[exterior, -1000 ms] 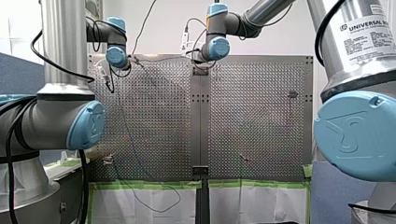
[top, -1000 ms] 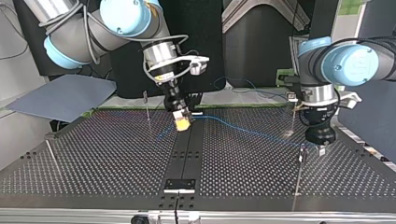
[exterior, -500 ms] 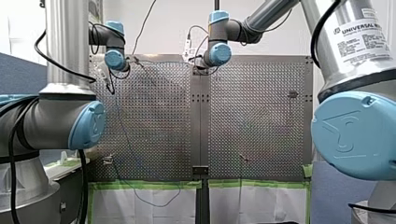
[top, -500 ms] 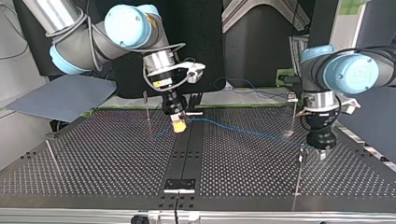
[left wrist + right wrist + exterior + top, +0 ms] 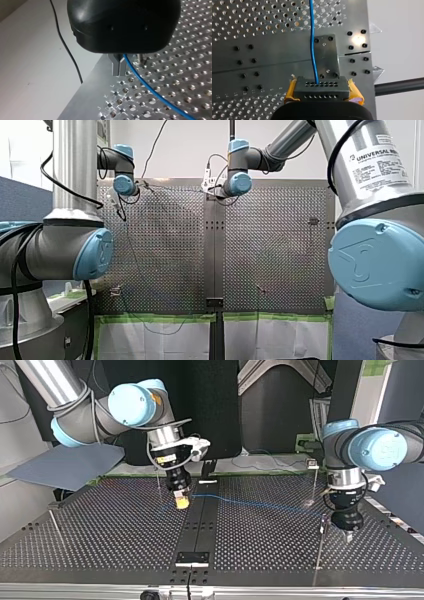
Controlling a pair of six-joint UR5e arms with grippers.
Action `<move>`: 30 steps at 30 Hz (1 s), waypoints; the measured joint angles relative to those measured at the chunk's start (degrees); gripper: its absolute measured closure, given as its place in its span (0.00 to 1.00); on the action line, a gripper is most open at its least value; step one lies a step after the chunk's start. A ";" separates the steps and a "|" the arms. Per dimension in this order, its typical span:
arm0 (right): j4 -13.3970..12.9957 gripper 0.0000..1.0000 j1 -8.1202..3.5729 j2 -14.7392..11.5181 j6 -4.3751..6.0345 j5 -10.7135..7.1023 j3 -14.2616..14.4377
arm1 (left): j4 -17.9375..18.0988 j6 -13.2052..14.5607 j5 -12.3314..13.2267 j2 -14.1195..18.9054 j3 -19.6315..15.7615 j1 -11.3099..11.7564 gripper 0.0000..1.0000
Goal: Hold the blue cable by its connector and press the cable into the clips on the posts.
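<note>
Blue cable (image 5: 260,505) taut; connector (image 5: 322,87) pinched in right jaws, left jaws pressed together. Hold tension, lower squarely onto post (image 5: 318,552).

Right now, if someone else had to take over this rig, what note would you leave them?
Right tool: shut on the connector, with a yellow pad on either side, just beside the table's dark middle strip.
Left tool: shut. The blue cable runs close beside it; I cannot tell whether it is pinched.
Cable: stretches across the table from the connector toward the post next to the left tool.
Done: the connector is held.
Left: I cannot see the cable seated at any post, so pressing it in at the posts remains.
</note>
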 joint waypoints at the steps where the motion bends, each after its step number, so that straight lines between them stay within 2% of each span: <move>1: -0.01 1.00 -0.15 0.34 0.01 -0.03 -0.24 | 0.15 -0.22 -0.03 -0.01 0.07 0.00 1.00; 11: 0.09 1.00 -0.90 1.37 -0.01 -0.42 -2.93 | 0.69 -0.90 -0.71 -0.08 0.20 0.22 1.00; 30: 0.23 1.00 -1.02 1.45 0.10 -1.03 -3.17 | 0.76 -1.43 -0.97 -0.26 0.20 0.62 1.00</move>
